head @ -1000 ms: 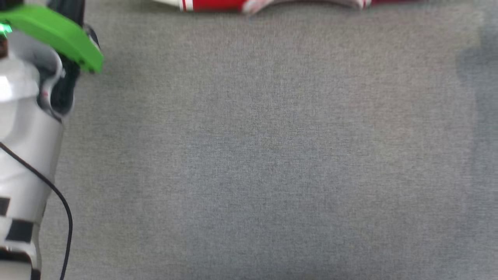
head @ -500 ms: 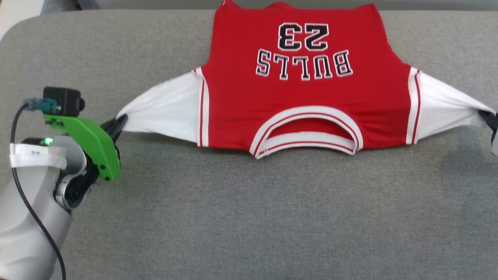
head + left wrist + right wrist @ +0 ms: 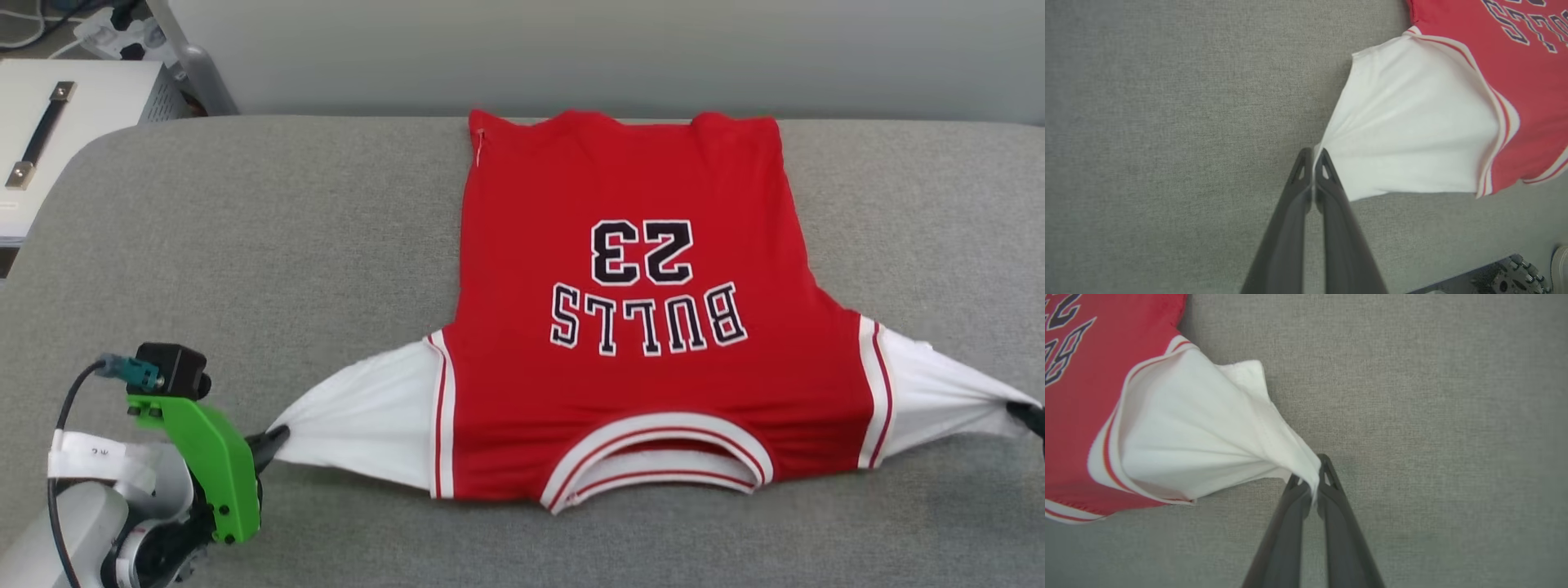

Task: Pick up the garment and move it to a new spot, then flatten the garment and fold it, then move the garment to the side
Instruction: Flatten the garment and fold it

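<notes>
Head view has swung upward over the last second. First it gives you almost nothing but grey cloth with a red sliver at the top, then the shirt high in the picture. Now the garment [image 3: 653, 392] sits lower, with the far edge and the wall [image 3: 571, 49] in sight. Read that as the camera lifting and the shirt travelling toward the robot: more red cloth shows between the number and the far edge now than half a second ago.

The hold is unchanged. The left gripper [image 3: 273, 441] is clamped on the tip of the left sleeve [image 3: 367, 425], and the right gripper [image 3: 1029, 416] pinches the tip of the right sleeve [image 3: 939, 400]. Both wrist views show you white cloth nipped between closed fingers. The garment lies print up, collar toward the robot, drawn taut sideways between the two.

You are likely in the flattening step, and no fold has been made.

The grey surface [image 3: 245, 245] is woven fabric with a rounded corner at the far left. Beyond that corner stand a white cabinet [image 3: 73, 122] with a dark handle and some cables [image 3: 114, 24].
</notes>
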You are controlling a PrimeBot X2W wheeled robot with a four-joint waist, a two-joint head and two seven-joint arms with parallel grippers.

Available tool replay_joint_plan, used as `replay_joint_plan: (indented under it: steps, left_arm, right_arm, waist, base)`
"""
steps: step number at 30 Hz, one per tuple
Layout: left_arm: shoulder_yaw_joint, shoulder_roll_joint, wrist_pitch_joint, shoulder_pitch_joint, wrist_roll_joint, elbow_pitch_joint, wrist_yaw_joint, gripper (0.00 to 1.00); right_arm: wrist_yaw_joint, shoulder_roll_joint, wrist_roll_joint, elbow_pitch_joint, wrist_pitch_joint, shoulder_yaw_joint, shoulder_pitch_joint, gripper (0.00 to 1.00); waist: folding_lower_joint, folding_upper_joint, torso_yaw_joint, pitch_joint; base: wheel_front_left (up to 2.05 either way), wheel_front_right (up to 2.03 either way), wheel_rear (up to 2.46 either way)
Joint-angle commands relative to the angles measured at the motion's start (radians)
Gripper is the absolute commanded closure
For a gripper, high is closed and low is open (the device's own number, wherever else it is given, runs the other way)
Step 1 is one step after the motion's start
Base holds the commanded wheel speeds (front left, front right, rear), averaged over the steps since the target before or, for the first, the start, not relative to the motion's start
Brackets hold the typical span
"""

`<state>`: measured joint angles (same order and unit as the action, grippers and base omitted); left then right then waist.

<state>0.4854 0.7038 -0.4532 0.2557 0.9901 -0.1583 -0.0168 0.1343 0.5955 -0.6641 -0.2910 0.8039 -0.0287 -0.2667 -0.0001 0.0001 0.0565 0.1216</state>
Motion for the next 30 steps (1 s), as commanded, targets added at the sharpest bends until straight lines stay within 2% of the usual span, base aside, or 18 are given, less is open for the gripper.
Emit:
replay_joint_plan:
  steps: [1, 5, 9, 16, 17, 18, 19, 24, 30]
  left_arm:
    - [-0.013, 0.029, -0.009, -0.043, 0.019, 0.011, -0.023, 1.00]
    - [-0.018, 0.049, -0.034, -0.121, 0.059, 0.076, -0.047, 1.00]
    - [-0.010, 0.048, -0.038, -0.172, 0.077, 0.128, -0.053, 1.00]
    - [0.014, 0.029, -0.042, -0.181, 0.075, 0.188, -0.052, 1.00]
    - [0.018, 0.029, -0.047, -0.180, 0.072, 0.197, -0.052, 1.00]
    - [0.024, 0.030, -0.054, -0.177, 0.069, 0.210, -0.053, 1.00]
    - [0.037, 0.019, -0.066, -0.161, 0.065, 0.269, -0.050, 1.00]
    - [0.053, 0.024, -0.089, -0.140, 0.047, 0.333, -0.053, 1.00]
    - [0.065, 0.041, -0.119, -0.129, 0.031, 0.423, -0.068, 1.00]
  right_arm:
    - [-0.004, -0.001, 0.008, 0.020, 0.026, -0.038, 0.043, 1.00]
    - [-0.004, -0.032, 0.022, 0.107, 0.113, -0.122, 0.156, 1.00]
    - [-0.004, -0.074, 0.043, 0.194, 0.180, -0.192, 0.240, 1.00]
    - [-0.004, -0.128, 0.083, 0.297, 0.250, -0.232, 0.284, 1.00]
    - [-0.004, -0.124, 0.086, 0.314, 0.253, -0.225, 0.285, 0.54]
    - [-0.004, -0.119, 0.090, 0.329, 0.258, -0.220, 0.287, 0.00]
    - [-0.004, -0.113, 0.079, 0.370, 0.290, -0.223, 0.277, 0.00]
    - [-0.004, -0.103, 0.066, 0.427, 0.329, -0.231, 0.194, 0.00]
    - [-0.004, -0.101, 0.059, 0.473, 0.401, -0.222, 0.021, 0.00]
  waist:
    - [0.0001, -0.0001, -0.002, -0.018]
    - [0.0001, -0.0001, -0.003, -0.028]
    - [0.0001, -0.0001, -0.001, -0.033]
    - [0.0001, -0.0001, 0.007, -0.022]
    - [0.0001, -0.0001, 0.009, -0.017]
    - [0.0001, -0.0001, 0.012, -0.010]
    - [0.0001, -0.0001, 0.031, 0.024]
    - [0.0001, -0.0001, 0.058, 0.102]
    - [0.0001, -0.0001, 0.099, 0.220]
  base:
    - [0.00, 0.00, 0.00]
    - [0.00, 0.00, 0.00]
    - [0.00, 0.00, 0.00]
    - [0.00, 0.00, 0.00]
    - [0.00, 0.00, 0.00]
    - [0.00, 0.00, 0.00]
    - [0.00, 0.00, 0.00]
    - [0.00, 0.00, 0.00]
    - [0.00, 0.00, 0.00]
